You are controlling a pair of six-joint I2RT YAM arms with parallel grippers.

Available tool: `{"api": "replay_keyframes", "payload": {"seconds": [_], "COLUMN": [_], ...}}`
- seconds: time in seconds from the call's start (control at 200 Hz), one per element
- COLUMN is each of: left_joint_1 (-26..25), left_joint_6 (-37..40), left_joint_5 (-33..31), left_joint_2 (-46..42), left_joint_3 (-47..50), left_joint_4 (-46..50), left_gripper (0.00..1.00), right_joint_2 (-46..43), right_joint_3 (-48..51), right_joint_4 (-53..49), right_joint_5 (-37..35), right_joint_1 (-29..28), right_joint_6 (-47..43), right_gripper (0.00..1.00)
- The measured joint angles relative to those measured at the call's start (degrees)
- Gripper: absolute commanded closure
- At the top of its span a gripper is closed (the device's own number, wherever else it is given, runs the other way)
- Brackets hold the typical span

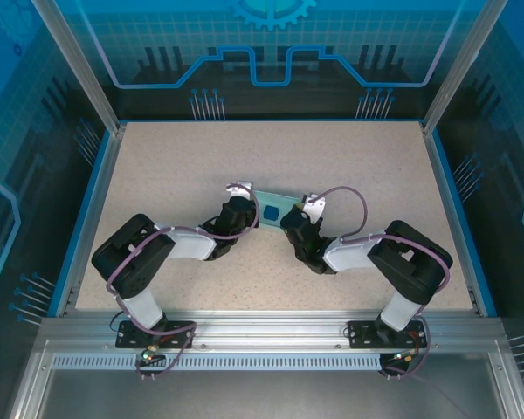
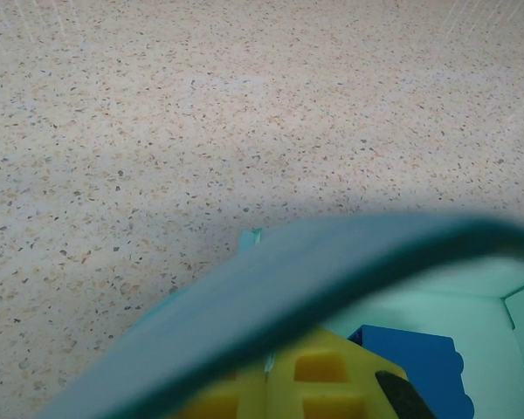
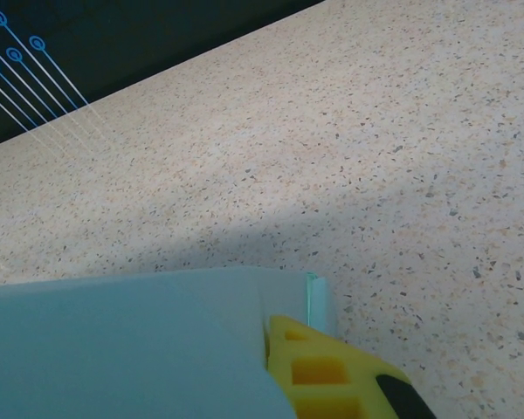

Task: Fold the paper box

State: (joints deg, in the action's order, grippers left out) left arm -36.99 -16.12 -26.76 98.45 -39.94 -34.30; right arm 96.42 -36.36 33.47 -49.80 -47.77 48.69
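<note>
Place: robotics lab cell | Shown by: aluminium frame (image 1: 262,336), blue printed panels (image 1: 271,52), speckled table (image 1: 271,157)

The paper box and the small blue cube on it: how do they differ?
Colour: the paper box is pale cyan, the blue cube dark blue. Shape: the paper box is thin card, bent upward at one edge; the blue cube is a solid block. Size: the paper box is far wider than the blue cube. Both are plain, without print.

paper box (image 2: 314,271) — blurred, cropped below
</note>
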Motion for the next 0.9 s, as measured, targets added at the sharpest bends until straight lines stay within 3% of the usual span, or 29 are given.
{"api": "replay_keyframes", "payload": {"seconds": [0.54, 0.9], "left_joint_1": [-0.1, 0.0], "left_joint_6": [0.2, -0.4], "left_joint_5": [0.2, 0.2], "left_joint_2": [-1.7, -3.8], "left_joint_3": [0.9, 2.8], "left_joint_4": [1.3, 2.4], "left_gripper": [0.9, 0.7], "right_joint_2": [0.6, 0.6], "right_joint_3": [-0.4, -0.8], "right_joint_4": [-1.3, -2.6], "right_joint_5": [-3.0, -4.0], "right_joint_1": [-1.7, -1.9], "right_joint_6": [1.0, 0.4], "right_gripper": [1.0, 1.0]}}
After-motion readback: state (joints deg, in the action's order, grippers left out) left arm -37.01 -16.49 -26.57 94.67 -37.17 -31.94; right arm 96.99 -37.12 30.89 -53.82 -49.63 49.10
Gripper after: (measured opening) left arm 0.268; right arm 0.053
